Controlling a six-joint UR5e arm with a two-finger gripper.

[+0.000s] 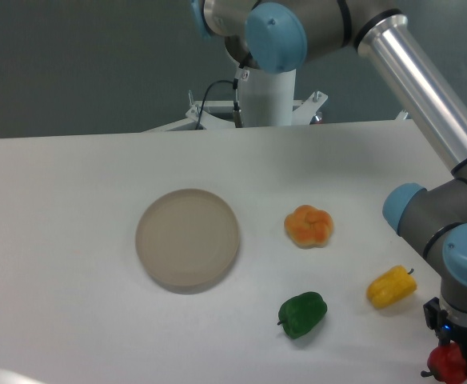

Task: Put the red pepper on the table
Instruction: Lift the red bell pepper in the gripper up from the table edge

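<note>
camera view: one fixed view, looking down across the table point(73, 200) from its near edge.
claw: the gripper point(455, 362) hangs at the near right corner, fingers clamped on the red pepper point(448, 365).
red pepper: low in the frame at that corner, partly cut off by the picture edge — whether it touches the tabletop or hangs just above it cannot be told.
plate: a round beige plate point(187, 238) sits near the table's middle, with nothing on it.
other peppers: orange pepper point(309, 226) right of the plate, green pepper point(302, 314) toward the near edge, yellow pepper point(391, 287) near the right edge, just beside the arm.
step in hand: likely the carry — the pepper is held in the fingers, though whether it is clear of the table cannot be told.
next move: settle it onto bare tabletop, part the fingers, then lift straight up, clear of the yellow pepper.
</note>
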